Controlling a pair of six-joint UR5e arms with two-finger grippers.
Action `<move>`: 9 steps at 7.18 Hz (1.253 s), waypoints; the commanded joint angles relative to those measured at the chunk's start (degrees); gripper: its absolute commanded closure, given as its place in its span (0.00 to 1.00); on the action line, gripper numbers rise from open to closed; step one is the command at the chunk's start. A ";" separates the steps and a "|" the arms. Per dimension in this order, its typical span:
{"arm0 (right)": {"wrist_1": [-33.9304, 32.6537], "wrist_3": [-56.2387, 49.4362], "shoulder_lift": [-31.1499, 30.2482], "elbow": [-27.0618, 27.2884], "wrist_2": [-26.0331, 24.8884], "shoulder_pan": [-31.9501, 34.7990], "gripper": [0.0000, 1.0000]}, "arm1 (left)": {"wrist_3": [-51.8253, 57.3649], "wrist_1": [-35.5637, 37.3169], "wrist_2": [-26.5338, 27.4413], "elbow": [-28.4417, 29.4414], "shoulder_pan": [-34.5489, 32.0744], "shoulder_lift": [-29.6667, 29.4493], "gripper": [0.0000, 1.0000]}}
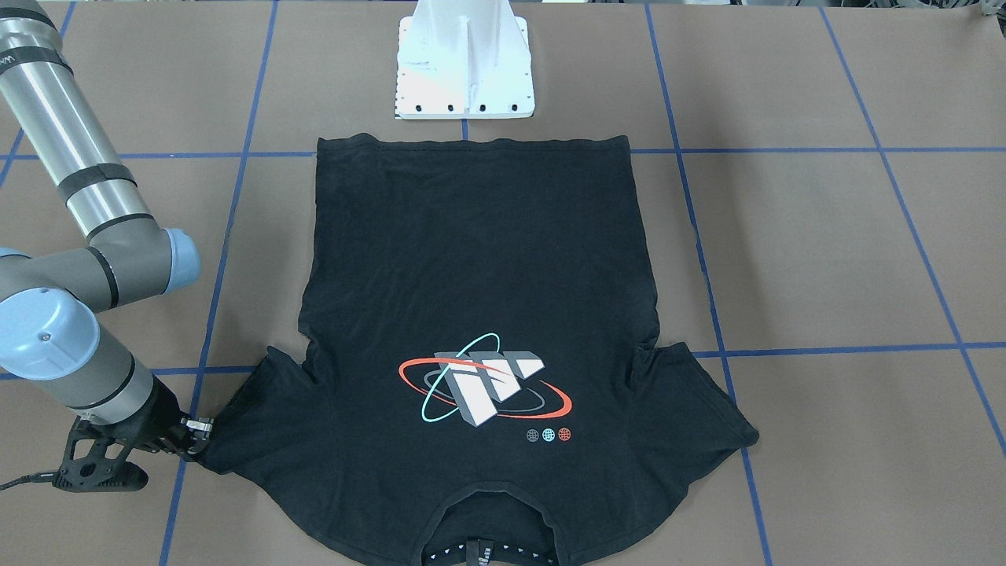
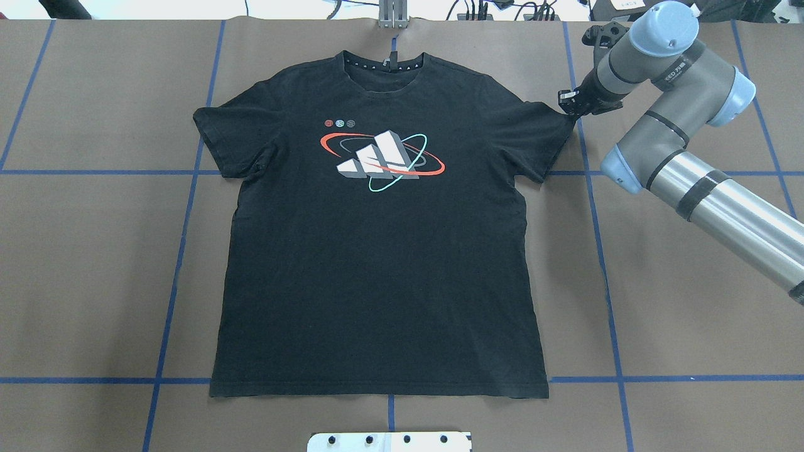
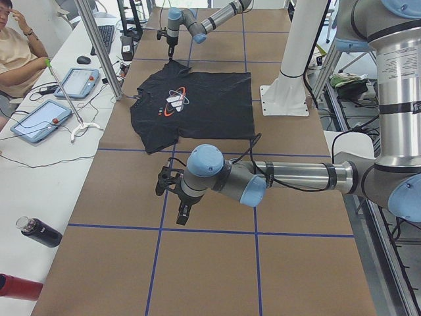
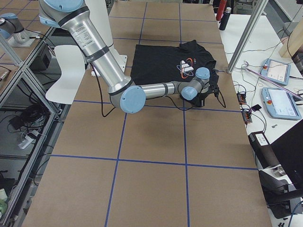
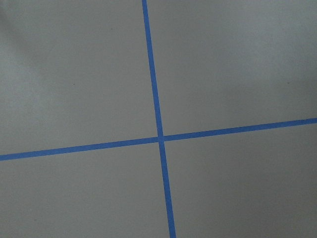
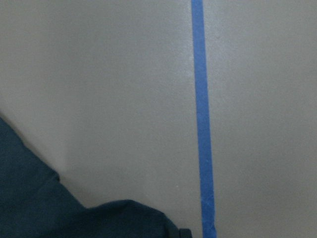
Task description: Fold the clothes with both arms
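The black T-shirt (image 1: 471,259) lies flat and print-up on the brown table, with its collar on the operators' side; it also shows in the overhead view (image 2: 377,263). My right gripper (image 2: 568,103) is low at the tip of the sleeve on that view's right. In the front view (image 1: 196,438) its fingers look closed on the sleeve's edge. The right wrist view shows dark cloth (image 6: 59,208) beside a blue tape line. My left gripper (image 3: 172,197) hangs over bare table well away from the shirt. It shows only in the exterior left view, so I cannot tell whether it is open or shut.
The white pedestal base (image 1: 465,63) stands just beyond the shirt's hem. Blue tape lines (image 5: 159,139) grid the table. An operator (image 3: 16,56), tablets (image 3: 39,122) and a bottle (image 3: 39,232) are along the table's far side.
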 commanded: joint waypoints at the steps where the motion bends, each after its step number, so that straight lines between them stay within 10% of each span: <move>1: -0.62 1.03 -5.90 13.23 5.19 1.01 1.00 | 0.00 -0.11 -0.04 -0.04 0.00 -0.07 0.01; 4: -0.89 10.94 -2.47 15.62 4.00 -2.85 1.00 | 0.00 -0.20 -0.04 0.66 0.00 -0.16 0.01; 9: -1.68 17.91 11.97 3.22 -4.25 -9.17 1.00 | 0.09 -0.20 -0.04 0.83 0.00 -0.07 0.01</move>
